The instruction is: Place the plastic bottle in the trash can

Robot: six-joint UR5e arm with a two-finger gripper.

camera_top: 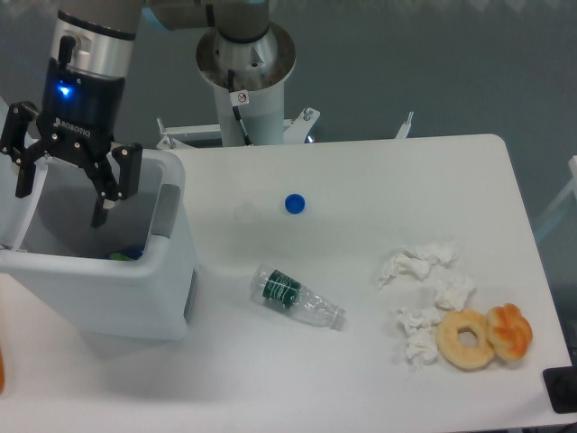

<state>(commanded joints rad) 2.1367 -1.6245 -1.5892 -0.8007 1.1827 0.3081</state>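
The trash can (135, 298) is a big white bin at the table's left edge, open at the top. My gripper (59, 206) hangs over its opening, fingers spread wide and empty. Low inside the bin, a small blue patch (133, 252) shows beside a green bit, behind the front wall. It looks like part of the blue-tinted plastic bottle, but most of it is hidden.
A small clear bottle with a green label (296, 296) lies on the table right of the bin. A blue cap (294, 204) sits farther back. Crumpled tissues (424, 289) and a donut and a bread roll lie at the front right.
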